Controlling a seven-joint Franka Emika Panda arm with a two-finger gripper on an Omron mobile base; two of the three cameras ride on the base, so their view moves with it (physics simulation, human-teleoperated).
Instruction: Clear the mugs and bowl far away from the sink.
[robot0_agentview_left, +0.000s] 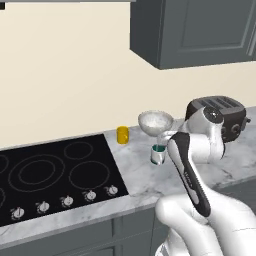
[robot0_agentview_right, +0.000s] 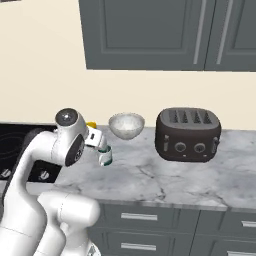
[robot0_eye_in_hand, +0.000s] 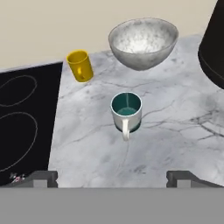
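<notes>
marble counter (robot0_eye_in_hand: 175, 127), open gripper (robot0_eye_in_hand: 112, 178) above teal-lined mug (robot0_eye_in_hand: 126, 110)

The marbled counter (robot0_eye_in_hand: 87, 148) carries white mug (robot0_eye_in_hand: 126, 110), yellow mug (robot0_eye_in_hand: 80, 65), bowl (robot0_eye_in_hand: 143, 41) (all upright), toaster (robot0_agentview_right: 188, 133).

On the marble counter (robot0_agentview_left: 140, 170) a yellow mug (robot0_agentview_left: 122, 134) stands by the wall, just right of the black stovetop (robot0_agentview_left: 55, 175). The bowl (robot0_agentview_left: 155, 121) sits further right. A teal-lined mug (robot0_agentview_left: 157, 154) stands nearer, partly behind the arm (robot0_agentview_left: 192, 172). A dark toaster (robot0_agentview_left: 225, 112) sits at the right.
</notes>
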